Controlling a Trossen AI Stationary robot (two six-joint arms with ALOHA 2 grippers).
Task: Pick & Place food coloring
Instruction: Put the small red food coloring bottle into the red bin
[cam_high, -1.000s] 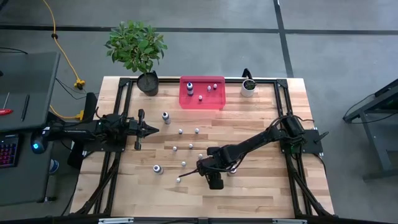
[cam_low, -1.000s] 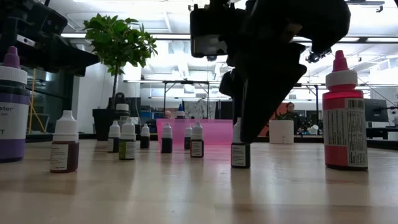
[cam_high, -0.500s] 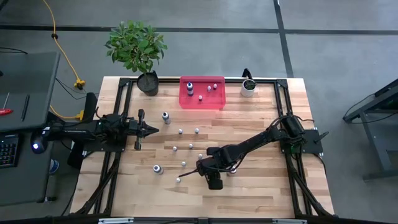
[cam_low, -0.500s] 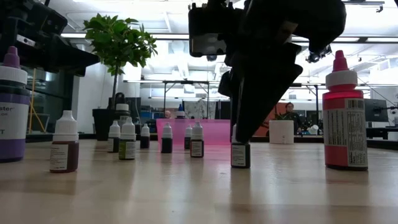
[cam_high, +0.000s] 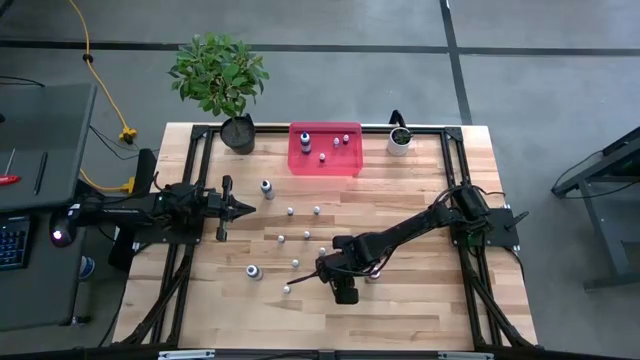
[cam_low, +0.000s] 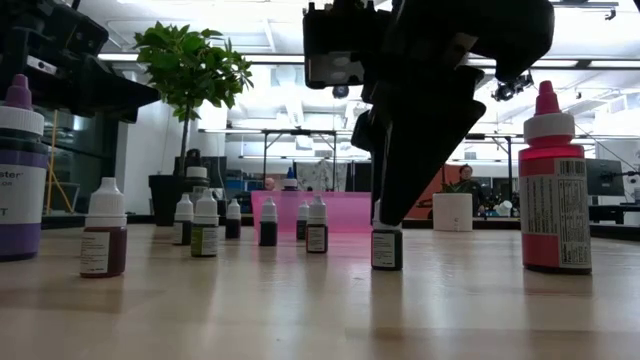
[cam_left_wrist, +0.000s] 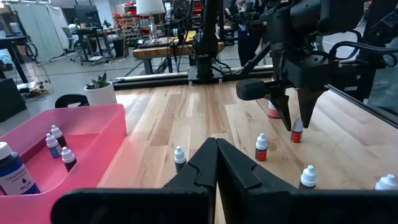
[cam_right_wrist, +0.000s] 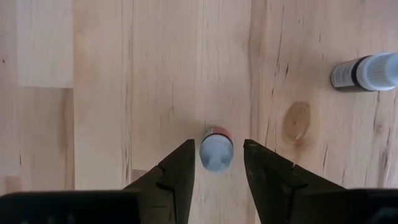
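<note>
Small whitish-capped food coloring bottles stand scattered on the wooden table (cam_high: 420, 310); a few more sit in the pink tray (cam_high: 325, 165). My right gripper (cam_right_wrist: 218, 144) points steeply down over one small bottle (cam_right_wrist: 216, 151) with a red label, which stands upright on its base (cam_low: 386, 262). Its fingers are open, one on either side of the cap, with narrow gaps showing. My left gripper (cam_left_wrist: 216, 163) waits shut and level above the table's left side (cam_high: 245, 208).
A taller red bottle (cam_low: 555, 200) stands close to the right of my right gripper, a purple one (cam_low: 18, 180) at the near left. Another bottle (cam_right_wrist: 367, 71) stands nearby. A potted plant (cam_high: 237, 132) and a small white pot (cam_high: 399, 142) flank the tray.
</note>
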